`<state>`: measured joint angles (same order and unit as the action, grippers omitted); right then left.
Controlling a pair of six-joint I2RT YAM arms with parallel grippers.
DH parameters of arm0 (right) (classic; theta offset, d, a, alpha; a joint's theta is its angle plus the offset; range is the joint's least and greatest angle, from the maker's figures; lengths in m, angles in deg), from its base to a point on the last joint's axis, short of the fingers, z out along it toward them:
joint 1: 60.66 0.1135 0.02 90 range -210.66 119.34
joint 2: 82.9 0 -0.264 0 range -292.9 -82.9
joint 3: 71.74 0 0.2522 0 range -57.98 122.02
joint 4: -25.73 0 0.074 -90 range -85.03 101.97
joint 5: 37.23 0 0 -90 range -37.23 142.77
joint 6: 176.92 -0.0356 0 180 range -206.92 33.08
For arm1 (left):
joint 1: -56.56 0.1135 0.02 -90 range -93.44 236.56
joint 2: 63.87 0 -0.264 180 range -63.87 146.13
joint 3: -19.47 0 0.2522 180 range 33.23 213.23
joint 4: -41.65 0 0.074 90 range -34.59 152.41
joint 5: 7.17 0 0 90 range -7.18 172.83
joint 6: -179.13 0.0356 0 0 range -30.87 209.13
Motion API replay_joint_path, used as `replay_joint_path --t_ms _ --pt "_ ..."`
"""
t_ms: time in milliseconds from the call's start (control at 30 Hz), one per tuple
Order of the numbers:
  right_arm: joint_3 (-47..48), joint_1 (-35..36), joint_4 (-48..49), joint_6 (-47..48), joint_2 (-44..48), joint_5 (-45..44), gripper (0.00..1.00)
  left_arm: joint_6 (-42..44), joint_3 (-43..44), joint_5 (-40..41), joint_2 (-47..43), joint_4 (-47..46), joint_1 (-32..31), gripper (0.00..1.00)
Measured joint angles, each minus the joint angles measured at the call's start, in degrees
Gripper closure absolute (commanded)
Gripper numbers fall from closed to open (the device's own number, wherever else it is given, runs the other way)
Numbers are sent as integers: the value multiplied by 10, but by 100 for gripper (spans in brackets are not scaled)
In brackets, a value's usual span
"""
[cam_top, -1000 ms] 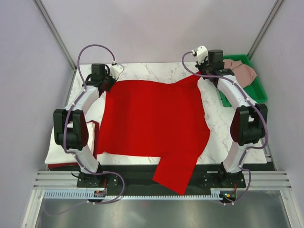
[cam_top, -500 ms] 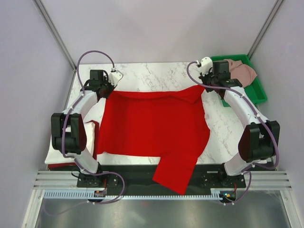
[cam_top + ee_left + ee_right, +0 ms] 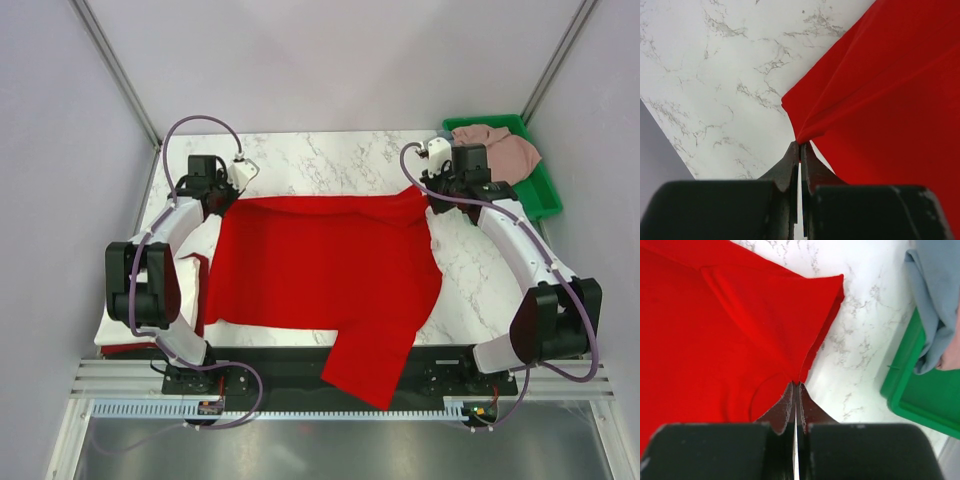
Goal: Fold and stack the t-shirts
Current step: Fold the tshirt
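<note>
From above, I see the red t-shirt [image 3: 320,260] spread flat across the marble counter [image 3: 330,155], one sleeve hanging over the near edge. The left arm [image 3: 170,225] reaches to the shirt's far left corner and the right arm [image 3: 510,240] to its far right corner. A green tray [image 3: 545,195] sits at the far right of the counter with a pink t-shirt [image 3: 508,150] bunched in it. White cloth [image 3: 118,322] lies at the near left edge.

On the left wrist camera, the left jaws are pressed together on a pinch of the red t-shirt's edge, with folds fanning away from the tips and bare counter to the left.

On the right wrist camera, the right jaws are likewise closed tight on the red hem. The tray lies to the right, with a grey-blue t-shirt [image 3: 932,295] draped over its rim.
</note>
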<state>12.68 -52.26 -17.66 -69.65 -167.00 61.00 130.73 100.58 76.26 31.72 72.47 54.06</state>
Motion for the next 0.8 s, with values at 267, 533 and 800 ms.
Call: replay_joint_path --t_ms 267,533,800 --pt "-5 1 -19 -34 35 38 100 48 -21 0 0 4 10 98" --pt "-36 1 -28 -55 56 63 100 101 -24 -3 -3 4 14 98" --pt "-75 1 -48 -66 79 85 100 129 -68 -11 -7 8 14 98"
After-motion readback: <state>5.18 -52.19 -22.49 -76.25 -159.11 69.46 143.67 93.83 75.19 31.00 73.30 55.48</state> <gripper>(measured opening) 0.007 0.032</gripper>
